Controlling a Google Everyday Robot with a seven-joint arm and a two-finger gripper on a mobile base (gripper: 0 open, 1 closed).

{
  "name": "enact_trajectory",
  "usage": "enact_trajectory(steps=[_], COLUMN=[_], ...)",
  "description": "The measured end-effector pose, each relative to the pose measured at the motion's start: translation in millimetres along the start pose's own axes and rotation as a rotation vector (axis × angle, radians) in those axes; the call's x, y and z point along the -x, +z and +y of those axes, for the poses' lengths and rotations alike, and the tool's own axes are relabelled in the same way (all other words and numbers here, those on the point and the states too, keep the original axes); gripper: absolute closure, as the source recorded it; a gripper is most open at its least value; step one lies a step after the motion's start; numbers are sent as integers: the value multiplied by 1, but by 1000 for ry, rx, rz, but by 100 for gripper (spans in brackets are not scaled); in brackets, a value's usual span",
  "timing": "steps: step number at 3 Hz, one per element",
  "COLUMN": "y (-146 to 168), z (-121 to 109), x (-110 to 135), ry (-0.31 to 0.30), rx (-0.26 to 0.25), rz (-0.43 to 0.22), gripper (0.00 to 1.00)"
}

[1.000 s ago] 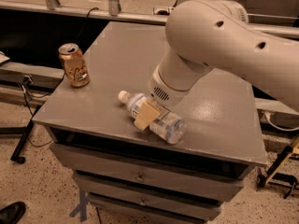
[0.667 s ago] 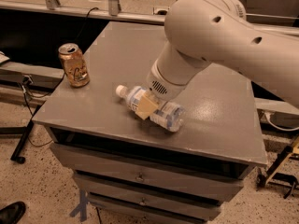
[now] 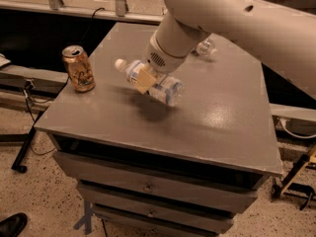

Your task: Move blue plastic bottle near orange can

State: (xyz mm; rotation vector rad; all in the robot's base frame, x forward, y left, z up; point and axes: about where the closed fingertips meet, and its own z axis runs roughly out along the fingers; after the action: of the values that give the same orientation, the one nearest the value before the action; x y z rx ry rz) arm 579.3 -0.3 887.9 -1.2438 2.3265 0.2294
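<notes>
The hand (image 3: 144,78), clenched on the blue plastic bottle (image 3: 168,89), has now lifted it off the tabletop (image 3: 197,127), closing on the orange can (image 3: 79,69).

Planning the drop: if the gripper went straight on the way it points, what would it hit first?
Probably the bare tabletop beside the can; the gripper, shut on the bottle, points down-left. Depth is unclear.

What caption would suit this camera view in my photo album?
The gripper holds the blue plastic bottle sideways above the grey cabinet top, apart from the upright orange can.
</notes>
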Motion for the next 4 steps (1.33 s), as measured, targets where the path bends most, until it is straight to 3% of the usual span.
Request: enact_trajectory(steps=[1,3,4], y=[17,70,84], z=[-4,3,3], x=[35,68,77], ry=[-6,2,-1], rx=[10,58,70], rz=[-28,-36,-44], gripper=[100,100,83])
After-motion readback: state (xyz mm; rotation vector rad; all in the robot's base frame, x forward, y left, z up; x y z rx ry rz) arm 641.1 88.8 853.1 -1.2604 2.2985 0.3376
